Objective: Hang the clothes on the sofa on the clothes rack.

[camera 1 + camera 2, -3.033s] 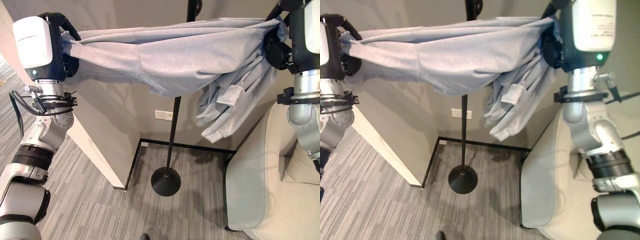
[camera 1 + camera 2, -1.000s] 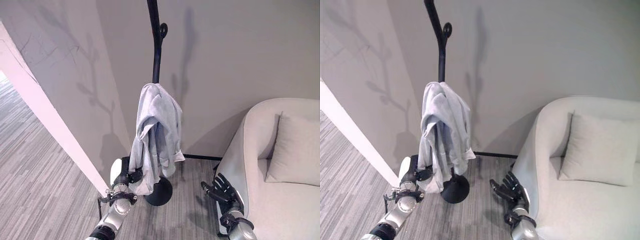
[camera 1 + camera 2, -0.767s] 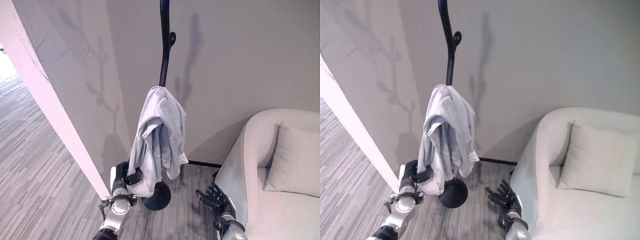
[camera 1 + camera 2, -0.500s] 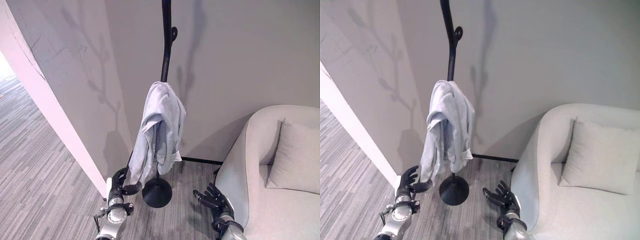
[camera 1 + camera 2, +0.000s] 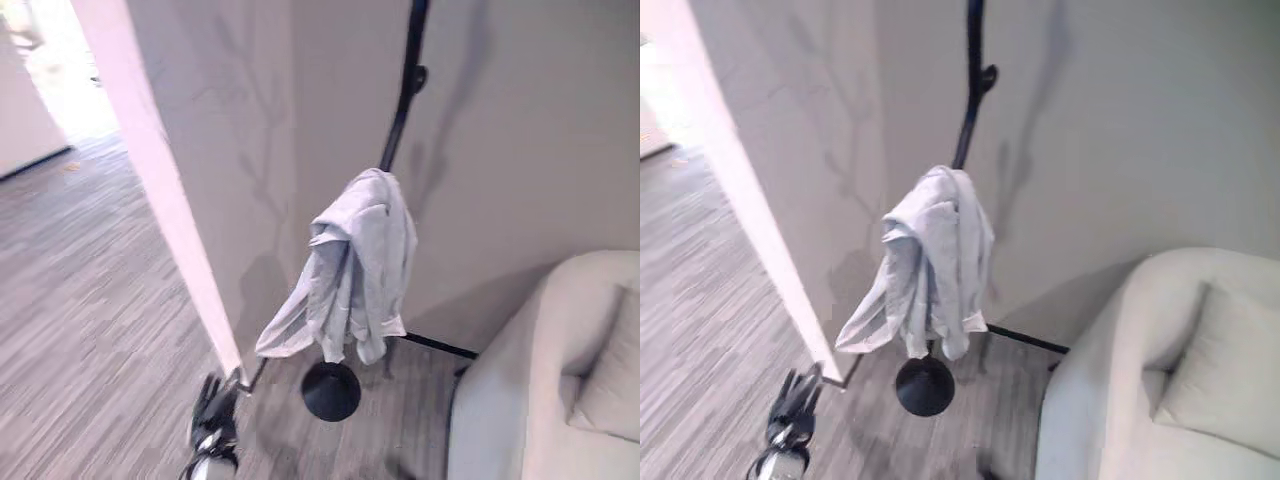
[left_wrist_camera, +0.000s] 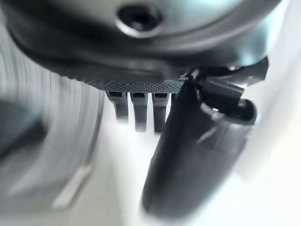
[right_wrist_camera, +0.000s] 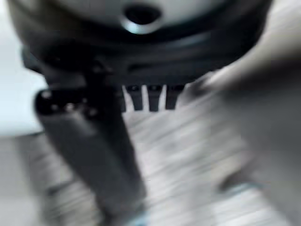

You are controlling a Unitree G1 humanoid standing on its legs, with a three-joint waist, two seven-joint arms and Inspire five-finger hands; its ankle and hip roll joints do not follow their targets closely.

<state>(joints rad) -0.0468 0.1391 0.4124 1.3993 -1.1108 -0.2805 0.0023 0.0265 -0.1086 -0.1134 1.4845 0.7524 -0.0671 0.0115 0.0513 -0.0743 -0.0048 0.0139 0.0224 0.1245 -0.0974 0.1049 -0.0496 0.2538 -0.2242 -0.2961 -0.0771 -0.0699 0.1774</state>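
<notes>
A light grey shirt point(image 5: 360, 270) hangs bunched over a hook of the black clothes rack point(image 5: 404, 100), its hem dangling above the round base point(image 5: 331, 390). My left hand point(image 5: 211, 405) is low near the floor, left of the base and apart from the shirt, with its fingers straight and nothing in them. The left wrist view shows the same hand point(image 6: 197, 150), thumb out and holding nothing. In the right wrist view my right hand point(image 7: 94, 155) is open over the striped floor, also holding nothing.
A pale sofa point(image 5: 520, 380) with a cushion point(image 5: 612, 385) stands to the right of the rack. A white wall corner point(image 5: 150, 170) juts out on the left, close to my left hand. Grey striped floor point(image 5: 90, 270) stretches away to the left.
The camera has swung, shifting the whole picture to the right. My left hand has come off the shirt's hem and sunk lower with straight fingers. The shirt stays on the rack.
</notes>
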